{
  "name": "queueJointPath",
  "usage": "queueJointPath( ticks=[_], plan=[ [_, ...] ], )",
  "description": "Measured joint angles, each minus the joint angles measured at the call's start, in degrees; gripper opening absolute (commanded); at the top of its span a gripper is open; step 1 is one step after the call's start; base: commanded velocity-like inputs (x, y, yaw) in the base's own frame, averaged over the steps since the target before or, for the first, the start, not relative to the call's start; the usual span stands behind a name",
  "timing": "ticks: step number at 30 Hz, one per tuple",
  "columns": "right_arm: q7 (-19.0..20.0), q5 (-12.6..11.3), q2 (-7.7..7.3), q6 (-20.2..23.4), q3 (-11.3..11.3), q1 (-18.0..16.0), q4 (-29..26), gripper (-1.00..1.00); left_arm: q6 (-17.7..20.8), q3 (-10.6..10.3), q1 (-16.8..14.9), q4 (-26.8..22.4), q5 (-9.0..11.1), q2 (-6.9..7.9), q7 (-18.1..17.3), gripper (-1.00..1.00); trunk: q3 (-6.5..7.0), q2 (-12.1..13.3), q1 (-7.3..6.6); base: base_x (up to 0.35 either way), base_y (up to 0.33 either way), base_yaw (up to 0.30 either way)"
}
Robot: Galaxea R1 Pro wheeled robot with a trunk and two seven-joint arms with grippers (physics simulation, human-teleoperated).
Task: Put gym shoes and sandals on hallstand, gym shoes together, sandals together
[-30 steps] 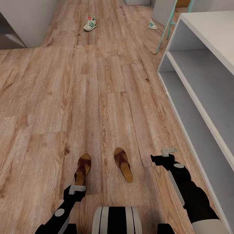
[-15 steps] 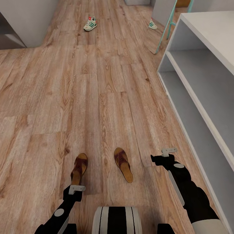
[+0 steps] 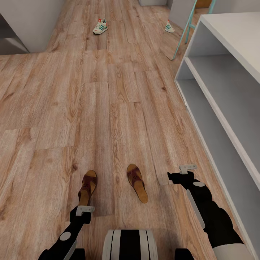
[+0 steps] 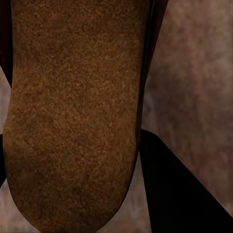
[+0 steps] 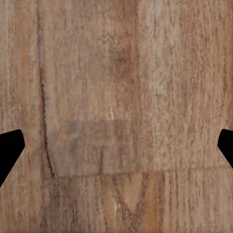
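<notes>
Corridor, shoe pickup under way: the left gripper hangs directly over the heel end of the left sandal, which lies flat on the corridor floor with its long axis running away from the robot, toe forward and tilted slightly toward the robot's right; the left wrist view looks straight down on the tan insole of that sandal, its rounded heel between two dark fingers set apart on either side, so the left pincer has closed on the heel and holds it.

The second sandal lies just beside the first, a gap of bare plank between them, its toe forward and its heel angled toward the robot's right; it sits between the two arms, somewhat nearer the right gripper, which hovers over bare wood close to the hallstand; the right wrist view shows its fingertips at the frame's two edges, wide apart, with plank between them, so that pincer is spread and empty.

The two gym shoes, one far down the corridor and the other near a teal chair leg, sit well apart from each other and from the robot; nothing rests on the visible shelves yet.

The grasp has the left fingers closed across the sandal's narrow width, not along its length.
</notes>
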Motion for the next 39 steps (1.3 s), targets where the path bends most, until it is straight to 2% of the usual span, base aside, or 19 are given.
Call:
queueJointPath(
  ticks=[17, 31, 35, 39],
  plan=[
    [0.0, 0.0, 0.0, 0.0, 0.0, 0.0, 0.0, 1.0, -0.1, 0.0, 0.0, 0.0, -0.2, 0.01, -0.2, -1.0, 0.0, 0.0, 0.0, 0.0, 0.0, 0.0],
    [0.0, 0.0, 0.0, 0.0, 0.0, 0.0, -0.1, 1.0, 0.1, 0.1, -0.1, -0.3, -0.2, 0.14, -0.4, -1.0, 3.1, 0.2, -0.36, 0.0, 0.0, 0.0],
    [0.0, -0.1, 0.0, 0.0, 0.0, 0.0, -0.2, 1.0, 0.3, 0.2, -0.1, -0.7, 0.0, 0.95, -0.4, -1.0, 3.98, 0.2, -0.47, 0.0, 0.0, 0.0],
    [0.0, -0.1, 0.0, 0.0, 0.0, 0.0, -0.2, 1.0, 0.4, 0.3, -0.1, -1.0, 0.2, 2.38, -0.3, -1.0, 4.92, 0.3, -0.57, 0.0, 0.0, 0.0]
  ],
)
